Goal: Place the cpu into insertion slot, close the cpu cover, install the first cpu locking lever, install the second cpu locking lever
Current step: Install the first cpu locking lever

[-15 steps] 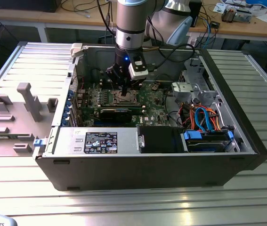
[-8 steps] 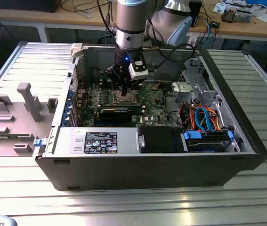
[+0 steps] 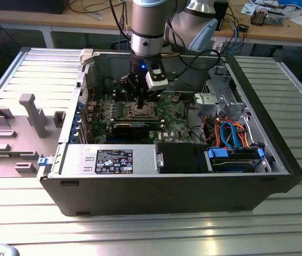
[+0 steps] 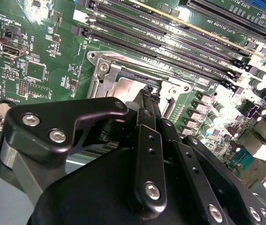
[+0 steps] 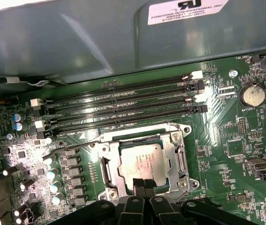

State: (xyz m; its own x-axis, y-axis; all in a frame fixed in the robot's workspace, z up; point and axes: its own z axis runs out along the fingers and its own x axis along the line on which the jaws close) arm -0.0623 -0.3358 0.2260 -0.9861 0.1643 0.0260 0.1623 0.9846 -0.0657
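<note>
Inside the open computer case [image 3: 87, 186], my gripper [image 3: 141, 102] hangs low over the insertion slot [image 3: 140, 111] on the green board. In the first wrist view the silvery-tan cpu [image 5: 142, 159] lies flat in the slot [image 5: 104, 165]. The silvery cpu cover [image 5: 177, 154] lies down around it as a frame. A thin wire locking lever [image 5: 69, 149] sticks out sideways from the socket, and another wire lever [image 5: 185, 191] runs by the opposite corner. My gripper [image 5: 142, 183] is shut, its black tips together at the cover's near edge. The second wrist view shows the gripper [image 4: 148, 90] over the socket frame [image 4: 105, 79].
Long black memory slots [image 5: 123, 105] run beside the socket, with the grey case wall [image 5: 76, 42] behind them. A coin battery [image 5: 251, 94] sits on the board. A black card [image 3: 135, 129], a power supply [image 3: 108, 160] and drive cables [image 3: 230, 133] crowd the case. A grey fixture tray [image 3: 17, 133] lies outside.
</note>
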